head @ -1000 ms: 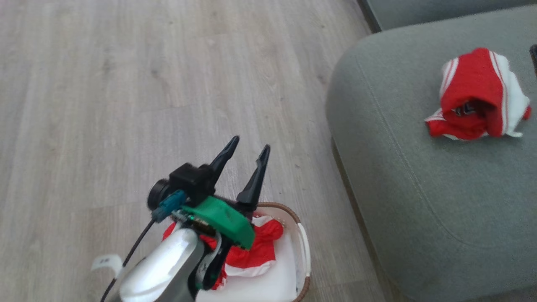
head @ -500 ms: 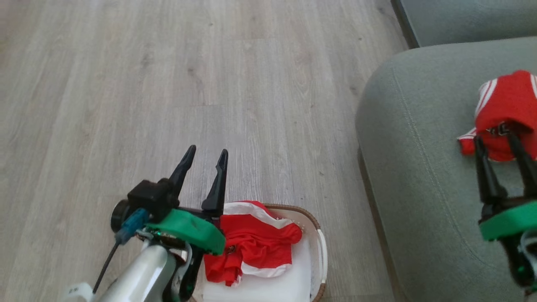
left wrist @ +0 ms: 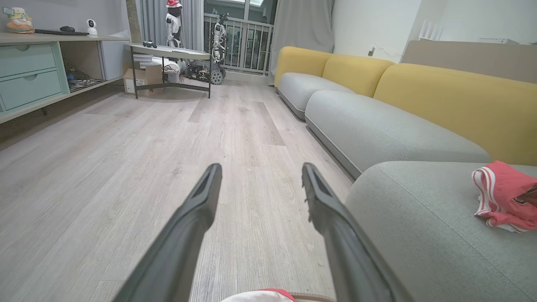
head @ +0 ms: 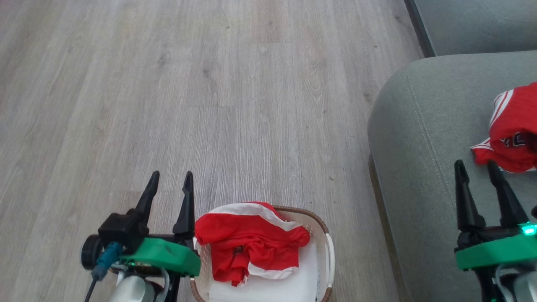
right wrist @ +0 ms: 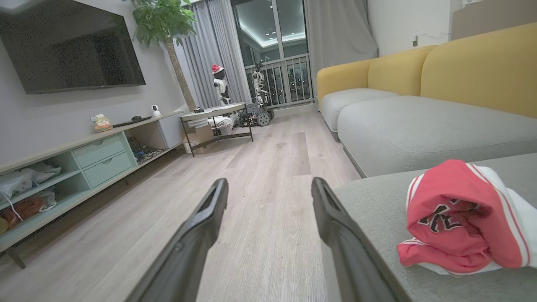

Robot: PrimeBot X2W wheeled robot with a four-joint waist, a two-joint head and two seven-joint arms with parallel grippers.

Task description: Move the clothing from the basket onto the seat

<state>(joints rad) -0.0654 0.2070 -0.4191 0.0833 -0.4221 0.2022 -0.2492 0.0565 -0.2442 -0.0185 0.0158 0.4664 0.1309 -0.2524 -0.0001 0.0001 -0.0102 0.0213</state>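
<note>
Head view: left gripper [head: 172, 176], right gripper [head: 475, 165] splayed, empty; clothing [head: 251, 239] in basket [head: 323, 235], another piece [head: 514, 126], seemingly lettered, on seat [head: 419, 147].

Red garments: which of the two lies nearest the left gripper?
The red garment in the basket, just beside the left gripper. The other red garment lies on the seat, by the right gripper.

Floor [head: 251, 105]: pale wood-grain planks, matt, finely streaked.
Seat [head: 423, 176]: grey-green woven cloth, matt, with a stitched seam.
Sofa backrest [left wrist: 453, 100]: yellow cloth, same dull weave.
Basket [head: 328, 256]: smooth cream plastic, perforated wall, brown woven rim.
Clothing [head: 251, 243]: thin red jersey, softly creased, white trim.
Left gripper [head: 171, 178]: matt black plastic fingers, smooth green plastic mount.
</note>
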